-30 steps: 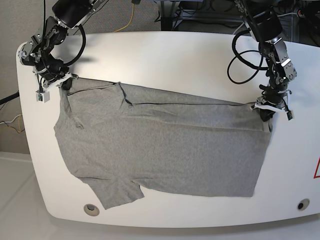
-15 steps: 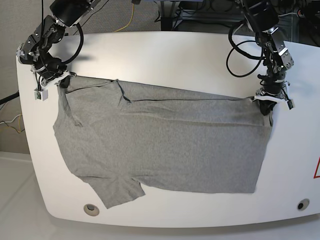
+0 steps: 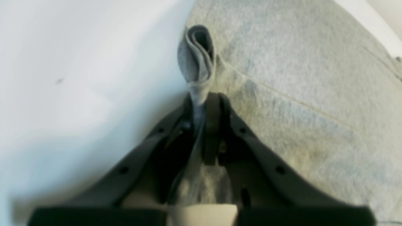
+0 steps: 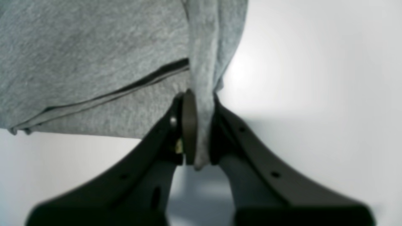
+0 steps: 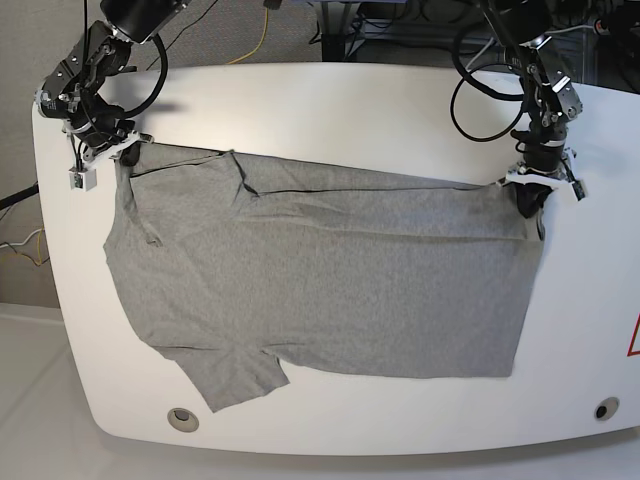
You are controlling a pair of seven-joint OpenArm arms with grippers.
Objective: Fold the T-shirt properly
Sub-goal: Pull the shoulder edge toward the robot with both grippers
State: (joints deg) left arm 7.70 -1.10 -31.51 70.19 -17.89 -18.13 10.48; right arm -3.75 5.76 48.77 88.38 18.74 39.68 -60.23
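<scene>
Far edge of the shirt (image 5: pixel 330 270) has been drawn toward the table's (image 5: pixel 330 100) far edge since the earlier frame, pinched at both far corners by the left gripper (image 5: pixel 533 190) and right gripper (image 5: pixel 118 153); spreading judged underway, flat release needed next.

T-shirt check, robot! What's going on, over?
Left gripper and right gripper both shut on T-shirt far corners. Shirt spread across table, one sleeve near front edge. Nothing in the way.

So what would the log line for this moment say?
left claw: shut on shirt corner | right claw: shut on shirt edge | shirt: spread on table
</scene>
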